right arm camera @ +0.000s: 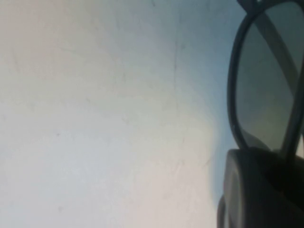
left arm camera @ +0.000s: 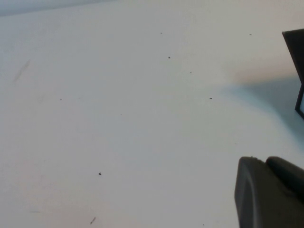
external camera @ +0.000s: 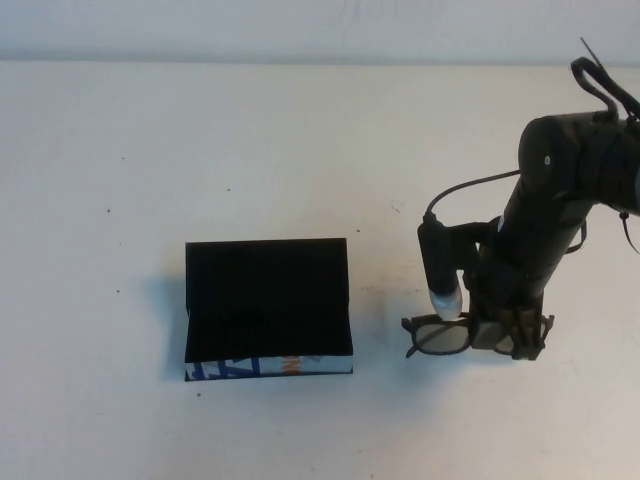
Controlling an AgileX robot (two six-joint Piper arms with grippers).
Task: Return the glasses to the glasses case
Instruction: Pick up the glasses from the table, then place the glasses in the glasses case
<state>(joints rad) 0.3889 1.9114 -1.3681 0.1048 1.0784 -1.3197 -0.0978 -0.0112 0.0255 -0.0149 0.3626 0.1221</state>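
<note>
The glasses case (external camera: 268,300) stands open on the white table left of centre, lid raised, black lining showing, with a blue, white and orange pattern on its front side. The black glasses (external camera: 440,335) are to its right. My right gripper (external camera: 518,338) is down over their right half and shut on them; the left lens is clear of the fingers. In the right wrist view a tinted lens (right arm camera: 266,85) fills the edge, right by a finger (right arm camera: 256,190). My left gripper (left arm camera: 262,164) is out of the high view, shut and empty over bare table, with a corner of the case (left arm camera: 297,52) nearby.
The white table (external camera: 200,150) is bare except for small dark specks. Its far edge meets a pale wall at the top of the high view. A gap of bare table (external camera: 378,320) lies between the case and the glasses.
</note>
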